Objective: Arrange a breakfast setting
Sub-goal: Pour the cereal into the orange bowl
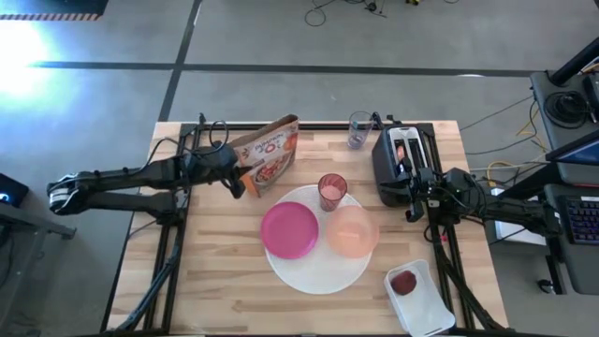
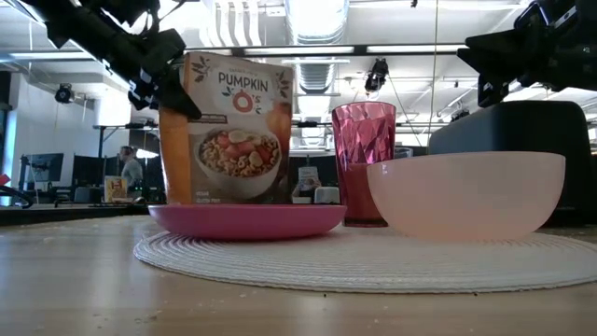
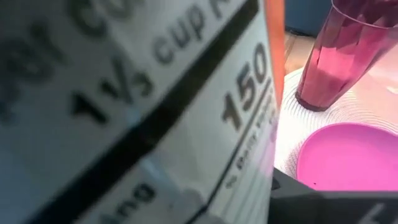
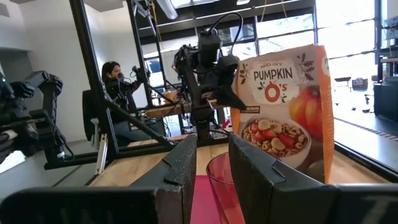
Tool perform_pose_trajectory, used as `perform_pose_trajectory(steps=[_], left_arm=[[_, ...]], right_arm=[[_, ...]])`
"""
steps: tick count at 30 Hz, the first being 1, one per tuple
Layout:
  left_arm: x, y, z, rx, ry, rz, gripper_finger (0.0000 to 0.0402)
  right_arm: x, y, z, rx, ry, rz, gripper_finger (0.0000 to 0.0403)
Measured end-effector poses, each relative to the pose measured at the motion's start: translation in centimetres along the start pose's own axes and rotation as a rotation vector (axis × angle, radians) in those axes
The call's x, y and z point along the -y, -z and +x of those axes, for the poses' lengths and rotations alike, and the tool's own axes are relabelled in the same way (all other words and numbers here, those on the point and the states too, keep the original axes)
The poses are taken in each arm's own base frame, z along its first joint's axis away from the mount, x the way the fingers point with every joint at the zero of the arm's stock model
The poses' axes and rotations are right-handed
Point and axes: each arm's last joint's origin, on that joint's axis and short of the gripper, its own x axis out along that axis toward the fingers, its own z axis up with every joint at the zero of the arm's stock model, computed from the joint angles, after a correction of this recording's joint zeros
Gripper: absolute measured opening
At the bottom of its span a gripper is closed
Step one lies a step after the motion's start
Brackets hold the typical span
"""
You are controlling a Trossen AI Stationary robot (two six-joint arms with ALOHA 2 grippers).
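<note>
The cereal bag [image 1: 271, 154], orange with a printed bowl, stands upright left of the pink tumbler [image 1: 332, 190]. My left gripper [image 1: 240, 183] is at the bag's left side edge, shut on it. The small magenta plate [image 1: 289, 229] and the peach bowl [image 1: 351, 231] rest on the large white round disc [image 1: 314, 271]. A small red fruit [image 1: 404, 281] lies in the white tray [image 1: 426, 309]. Beside the black toaster [image 1: 398, 168], my right gripper [image 4: 212, 168] is open with nothing between its fingers. My left gripper holds the cereal bag by its side edge [image 4: 244, 102], high up near the top corner, between its two fingers. One finger [image 2: 177, 93] lies on the printed front; the back panel [image 3: 155, 112] fills the wrist view. The fingers come from the table's left, slanting down. The bag stays upright; the plate hides its bottom.
A clear glass [image 1: 360, 129] stands at the far edge, left of the toaster, which has something pale in its slot. The tray sits at the near right corner. Bare wood lies on the near left. A person sits in the room beyond the table.
</note>
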Motion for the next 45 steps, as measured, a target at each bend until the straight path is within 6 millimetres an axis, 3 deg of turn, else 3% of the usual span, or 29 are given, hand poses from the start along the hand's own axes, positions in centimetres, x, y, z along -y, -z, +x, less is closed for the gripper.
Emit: perform_pose_trajectory(steps=[6,11,15,25,33,41,45], left_arm=[[0.3,-1.3,-1.1,0.045,0.035,-0.003,0.0136],[0.3,-1.2,-1.2,0.019,0.043,0.004,0.0211],[0.3,-0.6,-1.1,-0.033,0.054,0.017,0.0245],[0.3,-0.2,-1.8,-0.074,0.068,0.005,0.0257],[0.1,-1.7,-3.6,-0.041,0.046,0.003,0.0257],[0.8,0.2,-1.4,-0.155,0.038,0.016,0.0257],[0.9,-0.1,-0.3,-0.078,-0.021,0.060,0.0257]], right_arm=[[0.0,0.0,0.0,0.000,0.000,0.000,0.0086],[0.0,0.0,0.0,0.000,0.000,0.000,0.0086],[0.0,0.0,0.0,0.000,0.000,0.000,0.0086],[0.0,0.0,0.0,-0.001,0.000,0.000,0.0086],[0.0,0.0,0.0,-0.001,0.001,0.000,0.0086],[0.0,0.0,0.0,-0.001,0.000,0.000,0.0086],[0.0,0.0,0.0,-0.002,0.000,0.000,0.0086]])
